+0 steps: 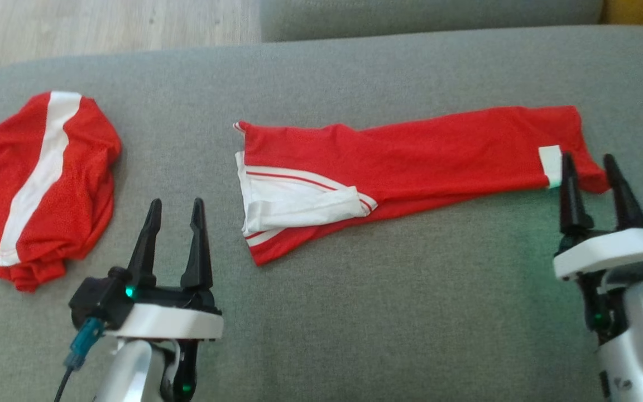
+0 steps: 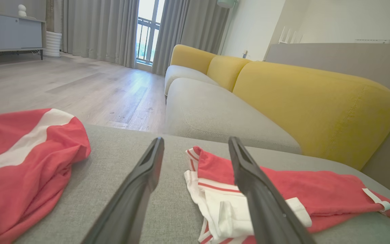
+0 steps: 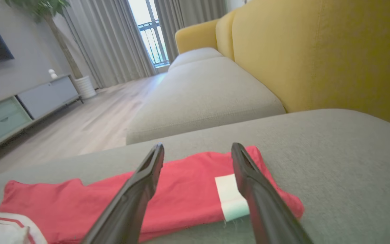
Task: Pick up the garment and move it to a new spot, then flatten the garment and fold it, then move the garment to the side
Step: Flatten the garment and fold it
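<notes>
A red garment (image 1: 438,151) with white trim lies folded into a long band across the grey cushion (image 1: 355,312), its white-striped end to the left and a white tag at its right end. My right gripper (image 1: 588,156) stands open just in front of that right end, its fingertips (image 1: 567,167) overlapping the tag. In the right wrist view the garment (image 3: 181,189) lies under and beyond the open right gripper (image 3: 198,145). My left gripper (image 1: 176,202) is open and empty, left of the garment's striped end. The left wrist view has the garment (image 2: 317,193) beyond the left gripper (image 2: 195,139).
A second red garment (image 1: 42,184) with a broad white stripe lies crumpled at the cushion's left end, also in the left wrist view (image 2: 22,162). A yellow sofa back (image 2: 317,101) rises behind, another grey seat (image 3: 205,98) lies beyond, and wood floor (image 2: 80,88) is past the far edge.
</notes>
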### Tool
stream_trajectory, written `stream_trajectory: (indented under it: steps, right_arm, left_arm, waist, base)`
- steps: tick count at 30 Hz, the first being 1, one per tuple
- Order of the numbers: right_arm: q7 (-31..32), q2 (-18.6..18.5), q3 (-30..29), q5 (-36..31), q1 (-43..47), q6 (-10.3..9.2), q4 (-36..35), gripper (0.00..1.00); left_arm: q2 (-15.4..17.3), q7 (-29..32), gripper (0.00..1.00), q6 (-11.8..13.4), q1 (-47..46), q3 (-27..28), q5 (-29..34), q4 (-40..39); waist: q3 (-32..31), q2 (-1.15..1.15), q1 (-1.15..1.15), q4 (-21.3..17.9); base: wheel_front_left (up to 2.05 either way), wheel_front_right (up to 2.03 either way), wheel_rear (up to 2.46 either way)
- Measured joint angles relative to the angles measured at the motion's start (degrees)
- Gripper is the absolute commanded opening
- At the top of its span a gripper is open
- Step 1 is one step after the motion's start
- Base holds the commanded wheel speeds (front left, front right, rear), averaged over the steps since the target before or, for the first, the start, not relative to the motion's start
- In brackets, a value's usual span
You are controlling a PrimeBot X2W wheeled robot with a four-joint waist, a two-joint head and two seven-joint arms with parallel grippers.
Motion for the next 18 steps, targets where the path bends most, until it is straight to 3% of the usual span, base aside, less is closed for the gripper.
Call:
stream_trajectory:
  steps: [9,18]
  right_arm:
    - [6.6,1.5,-13.6,-8.3,-12.8,0.00,11.1,1.00]
    - [10.0,2.9,-29.2,-21.4,-20.0,0.00,22.9,1.00]
  left_arm:
    - [-1.1,0.0,1.00,-1.0,-5.2,-0.6,0.4,1.8]
    - [-1.4,0.0,1.00,-1.2,-6.9,-2.2,0.4,3.0]
  waist:
    - [6.0,0.00,0.01,2.3]
    - [9.8,0.00,0.01,5.2]
  base:
    - [0.00,0.00,0.00]
    - [0.00,0.00,0.00]
